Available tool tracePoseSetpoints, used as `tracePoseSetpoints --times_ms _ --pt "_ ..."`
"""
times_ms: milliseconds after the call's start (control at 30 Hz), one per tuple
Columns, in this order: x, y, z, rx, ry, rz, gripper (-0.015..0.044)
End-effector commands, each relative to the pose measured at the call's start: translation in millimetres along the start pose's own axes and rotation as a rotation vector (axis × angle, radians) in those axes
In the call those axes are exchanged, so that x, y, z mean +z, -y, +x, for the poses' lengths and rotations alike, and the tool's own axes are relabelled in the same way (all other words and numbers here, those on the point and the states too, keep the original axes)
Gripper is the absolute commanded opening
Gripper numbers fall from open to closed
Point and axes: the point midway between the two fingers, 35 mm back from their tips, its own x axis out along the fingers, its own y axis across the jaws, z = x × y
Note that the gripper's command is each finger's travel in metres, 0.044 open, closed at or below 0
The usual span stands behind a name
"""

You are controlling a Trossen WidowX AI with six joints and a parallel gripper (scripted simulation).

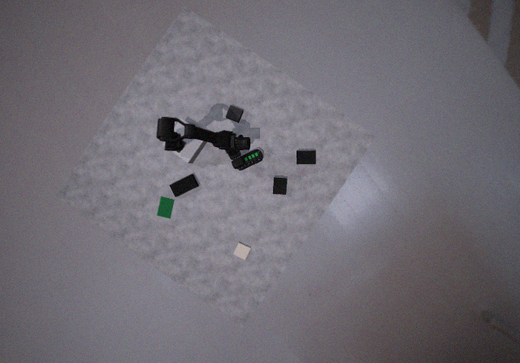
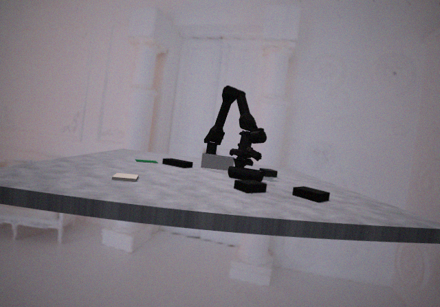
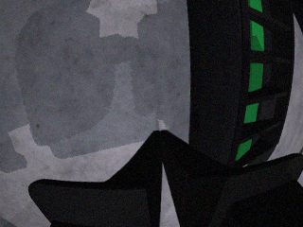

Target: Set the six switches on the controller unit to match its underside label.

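Observation:
The dark grey controller unit (image 1: 248,158) (image 2: 245,173) (image 3: 215,71) lies on the marbled bench with its switch side up. Several green switch ends (image 3: 256,76) show in a row along its top. My gripper (image 1: 233,153) (image 2: 243,163) (image 3: 159,136) is shut and holds nothing. Its tips point down, low over the bench, right beside the unit's long side near one end. I cannot tell whether they touch the unit. The label on the underside is hidden.
Dark blocks (image 1: 184,184) (image 1: 279,184) (image 1: 305,157) (image 2: 249,185) (image 2: 310,194) lie around the unit, with a dark cube (image 1: 234,113) behind the arm. A green card (image 1: 165,207) (image 2: 146,161) and a white tile (image 1: 241,251) (image 2: 124,176) lie farther off. The arm stands on a grey base (image 2: 216,161).

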Motion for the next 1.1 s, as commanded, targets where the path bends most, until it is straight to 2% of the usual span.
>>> tracePoseSetpoints --times_ms 0,1067 --pt "1 1 1 0.003 0.004 0.000 0.0000" --pt "0 17 5 0.001 0.004 0.000 0.0000"
